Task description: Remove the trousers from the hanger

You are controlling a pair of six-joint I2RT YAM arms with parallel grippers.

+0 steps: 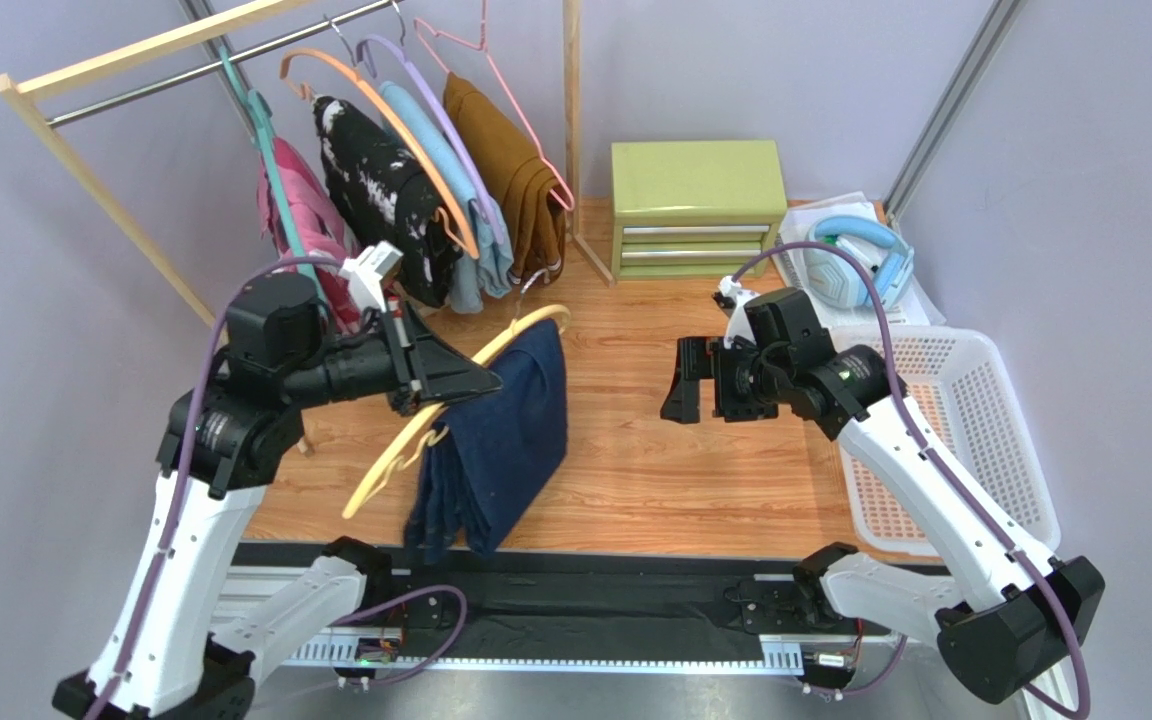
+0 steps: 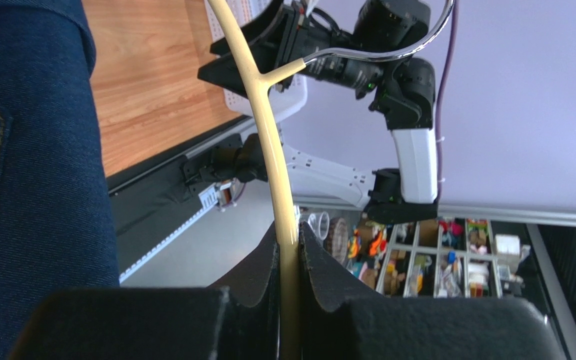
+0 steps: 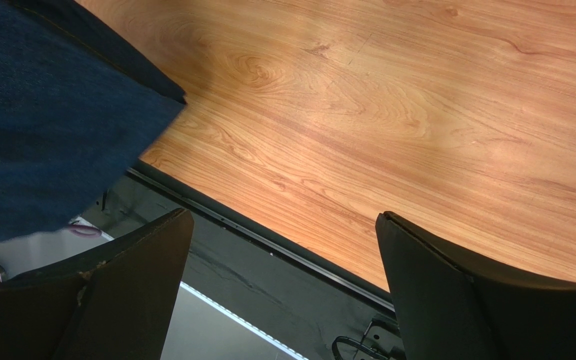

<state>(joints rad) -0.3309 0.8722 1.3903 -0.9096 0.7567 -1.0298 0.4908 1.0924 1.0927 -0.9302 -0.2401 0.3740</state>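
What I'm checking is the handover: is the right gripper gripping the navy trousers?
No, the right gripper is open, apart from the trousers hanging on the hanger in the left gripper.

left hand point(image 2: 289, 277) pinching cream hanger point(image 2: 268, 135), navy trousers point(image 2: 28, 172) alongside

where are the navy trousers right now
In the top view, left of centre: the navy trousers hang on the yellow hanger clamped in the left gripper, over the wooden table.
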